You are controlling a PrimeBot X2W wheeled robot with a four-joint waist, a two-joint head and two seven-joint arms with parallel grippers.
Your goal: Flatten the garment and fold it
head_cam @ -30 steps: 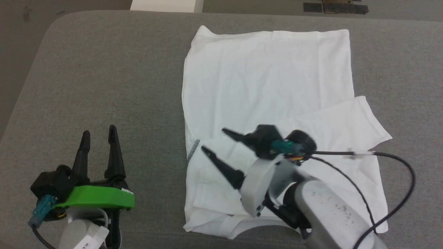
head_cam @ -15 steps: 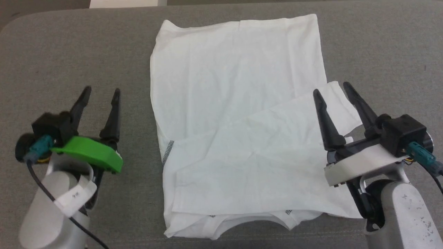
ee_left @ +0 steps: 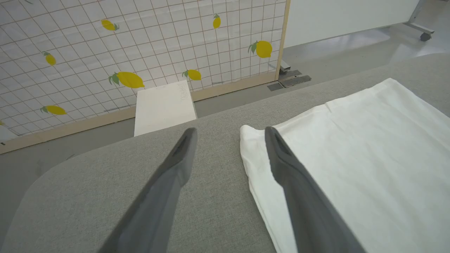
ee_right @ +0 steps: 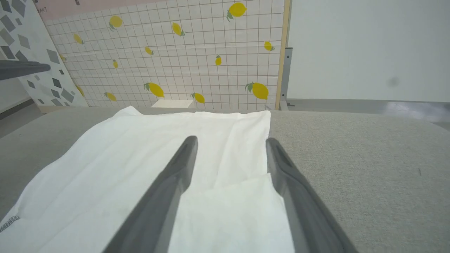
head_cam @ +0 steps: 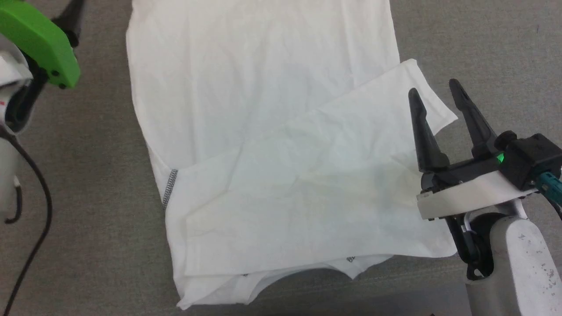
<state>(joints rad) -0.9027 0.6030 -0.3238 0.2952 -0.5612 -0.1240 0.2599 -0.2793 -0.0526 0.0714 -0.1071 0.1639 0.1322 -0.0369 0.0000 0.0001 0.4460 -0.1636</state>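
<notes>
While garment (head_cam: 263, 109) lies part-folded on table (head_cam: 88, 197), left gripper (ee_left: 229, 130) and right gripper (head_cam: 434, 86) gape apart, empty.

Staged test lab: lemon-print backdrop panel (ee_left: 105, 52) behind table (ee_left: 88, 182)

Garment (head_cam: 263, 131) top cut off at head-view pic's upper edge.

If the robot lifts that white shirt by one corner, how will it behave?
Probably floppy: the shirt lies thin and wrinkled, with one flap folded flat over it. Likely light too, so it should drape limply from the pinch.
</notes>
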